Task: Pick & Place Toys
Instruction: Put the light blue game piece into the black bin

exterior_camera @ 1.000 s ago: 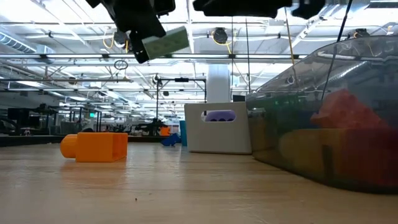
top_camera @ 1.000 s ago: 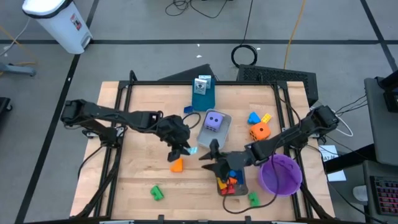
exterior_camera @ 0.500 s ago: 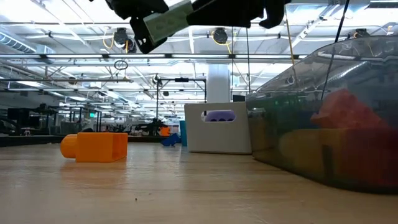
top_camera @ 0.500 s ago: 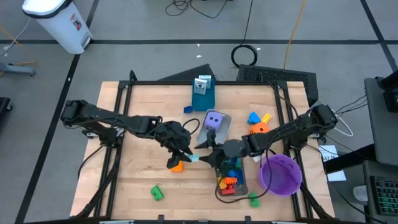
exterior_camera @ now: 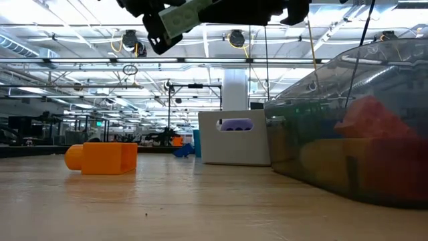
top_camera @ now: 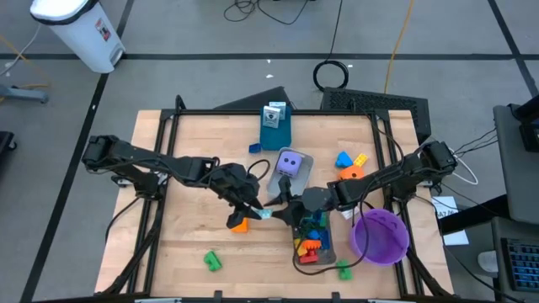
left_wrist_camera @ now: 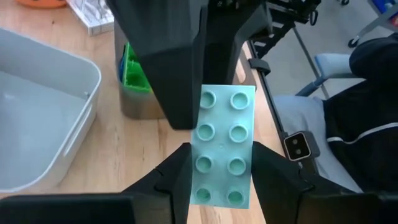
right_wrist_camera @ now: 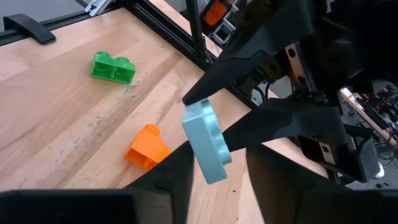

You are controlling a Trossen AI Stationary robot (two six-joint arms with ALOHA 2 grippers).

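My left gripper (top_camera: 254,209) is shut on a pale teal brick (top_camera: 264,214), above the table's middle and clear of it. My right gripper (top_camera: 278,210) is open. It faces the left one, its fingers (right_wrist_camera: 177,171) on either side of the brick's free end (right_wrist_camera: 207,142). I cannot tell whether they touch it. An orange brick (top_camera: 240,224) lies on the table below the left gripper. A green brick (top_camera: 211,261) lies near the front edge. A purple die (top_camera: 290,162) sits in a grey tray (top_camera: 305,175). My left gripper pinches the pale teal brick by its two long sides (left_wrist_camera: 198,168) between its two fingers, at the end nearer the wrist. The studded face (left_wrist_camera: 222,134) looks toward the wrist camera. The brick sticks out beyond the fingers toward my right gripper, lifted clear of the table.
A dark tray (top_camera: 325,252) with several bricks stands front of centre, a purple bowl (top_camera: 380,236) to its right. An orange die (top_camera: 351,174), blue and yellow bricks (top_camera: 343,158) and a blue box (top_camera: 274,126) lie farther back. Another green brick (top_camera: 343,269) lies near the front.
My right gripper has gone from above the dark tray toward the table's left and a little farther back, up to the teal brick. It now has its open fingers around the brick's free end. My left gripper has carried the brick slightly toward the front.
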